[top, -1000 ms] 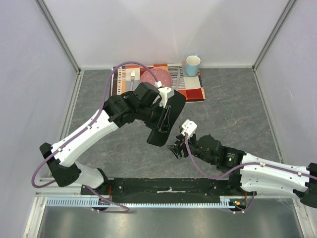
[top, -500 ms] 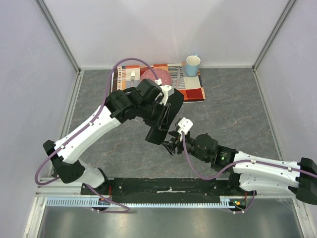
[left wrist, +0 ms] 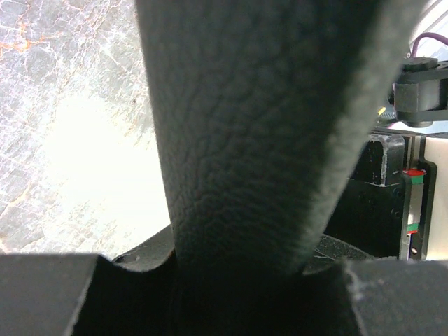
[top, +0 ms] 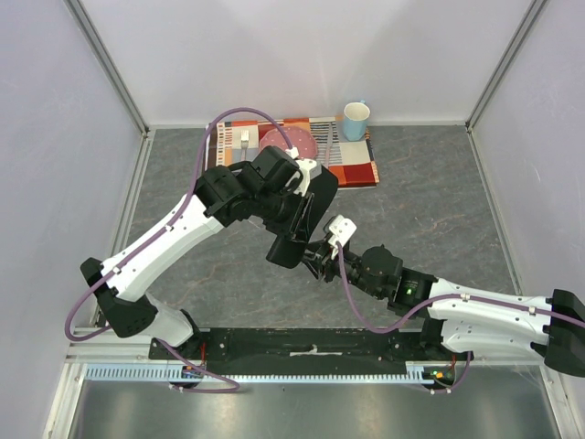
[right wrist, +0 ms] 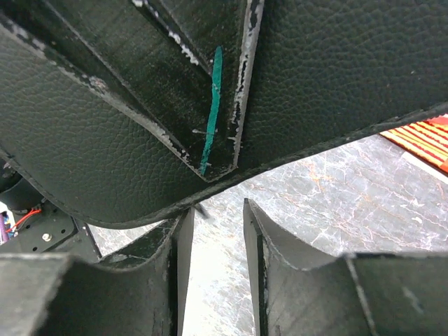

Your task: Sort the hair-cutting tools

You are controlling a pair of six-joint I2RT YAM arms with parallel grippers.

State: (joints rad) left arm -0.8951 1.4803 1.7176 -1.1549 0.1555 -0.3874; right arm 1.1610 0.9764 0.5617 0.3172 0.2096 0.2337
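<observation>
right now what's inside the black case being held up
The black case shows black lining and one thin teal strip. No tools visible; its deeper folds are covered.

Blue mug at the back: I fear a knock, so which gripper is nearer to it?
Left. The left gripper, shut on the black case, sits near-left of the mug; the right gripper is farther toward the bases, at the case's lower end.
</observation>
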